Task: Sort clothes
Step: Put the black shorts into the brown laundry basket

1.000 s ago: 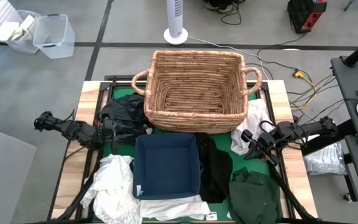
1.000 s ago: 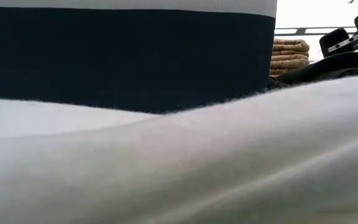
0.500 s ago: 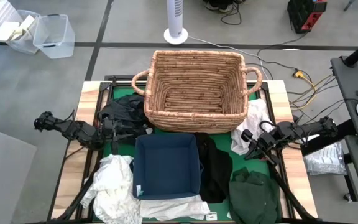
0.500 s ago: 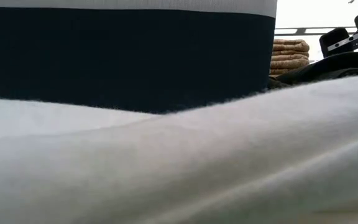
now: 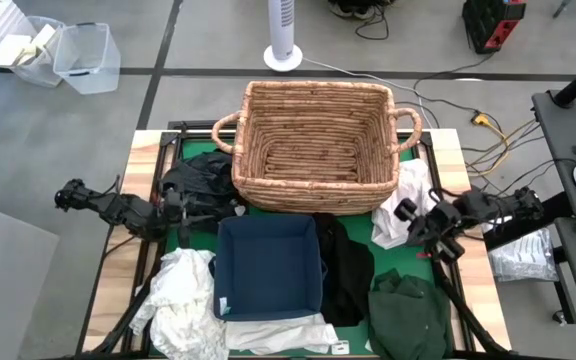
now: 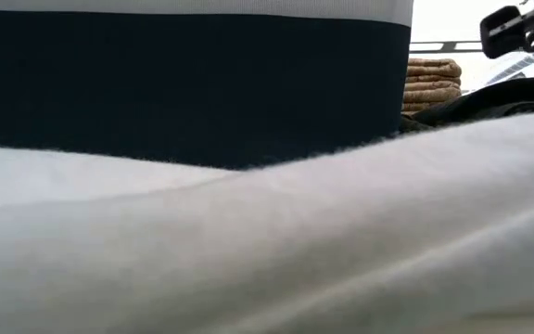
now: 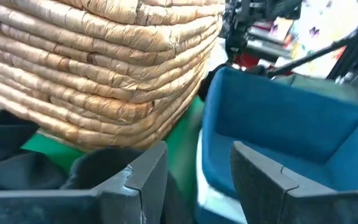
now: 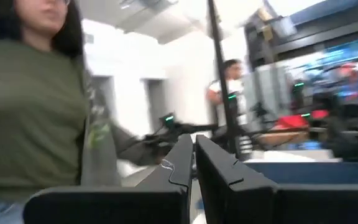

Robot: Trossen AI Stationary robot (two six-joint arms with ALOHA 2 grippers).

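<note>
The clothes lie around a navy bin (image 5: 268,262) and a wicker basket (image 5: 313,140). White garments (image 5: 405,200) lie at the near left (image 5: 180,300), under the bin's near edge (image 5: 278,335) and to the right of the basket. Black garments (image 5: 348,265) lie left of the basket (image 5: 196,180) and right of the bin. A dark green one (image 5: 408,310) lies at the near right. My left gripper (image 5: 190,212) (image 7: 194,177) is open, low over the left black garment (image 7: 17,171). My right gripper (image 5: 418,224) (image 8: 193,144) (image 6: 503,20) is shut and holds nothing, raised beside the right white garment.
In the low view, white cloth (image 6: 267,250) and the bin's wall (image 6: 184,83) block nearly everything. A person in a green top (image 8: 36,112) stands beyond the table in the right wrist view. Green mat (image 5: 200,152) shows between the garments.
My right gripper has risen from beside the white garment and drawn a little toward the table's right edge; in the low view it stands higher than before. The clothes and my left arm have kept still.
</note>
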